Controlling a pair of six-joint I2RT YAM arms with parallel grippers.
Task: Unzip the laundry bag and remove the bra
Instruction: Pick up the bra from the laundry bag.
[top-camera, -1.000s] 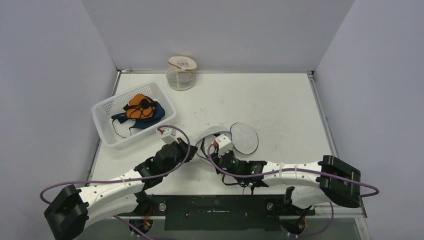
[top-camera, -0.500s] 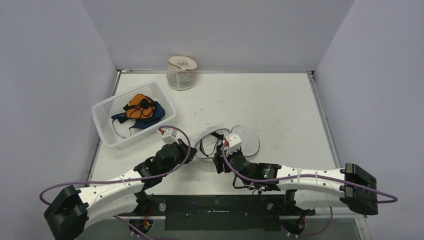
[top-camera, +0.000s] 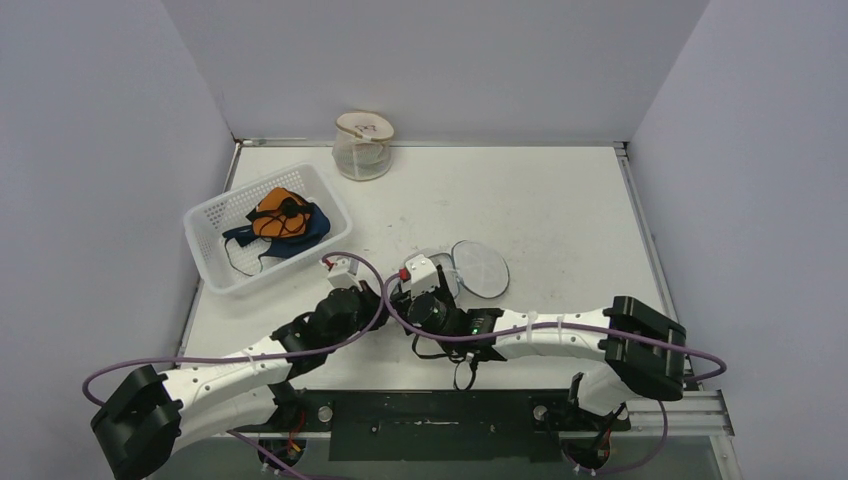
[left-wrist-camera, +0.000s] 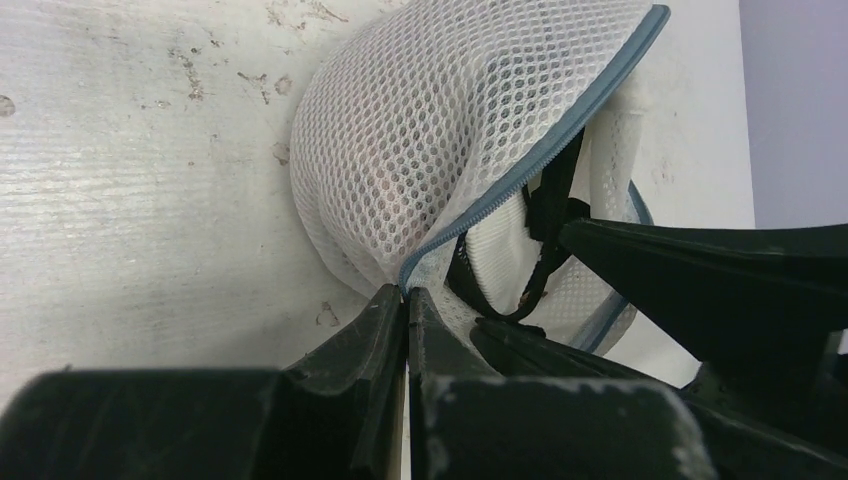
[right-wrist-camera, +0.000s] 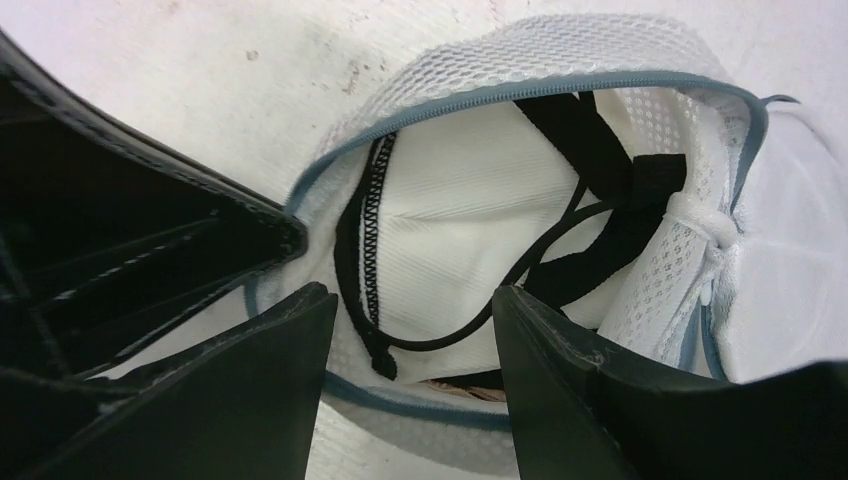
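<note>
Two end effectors work at the mesh laundry bag (left-wrist-camera: 420, 130), near centre of the worktop (top-camera: 570, 200): left end effector (left-wrist-camera: 405, 297) clamped on its zip edge, right end effector (right-wrist-camera: 415, 305) parted over the open mouth. Inside lies the bra (right-wrist-camera: 470, 210), judged light and limp; a black strap (right-wrist-camera: 565, 125) offers the best hold.

There are two mesh laundry bags (left-wrist-camera: 420, 150) and one bra (right-wrist-camera: 655, 172). One white basket (top-camera: 285, 262) holds one bundle of orange and blue clothing (top-camera: 280, 218); the number of pieces in it cannot be told. The second bag is round with beige trim. One worktop (top-camera: 560, 200). Two arms, each with one tool: the left tool (left-wrist-camera: 405, 295) and the right tool (right-wrist-camera: 410, 310). Two purple cables (top-camera: 200, 362).
</note>
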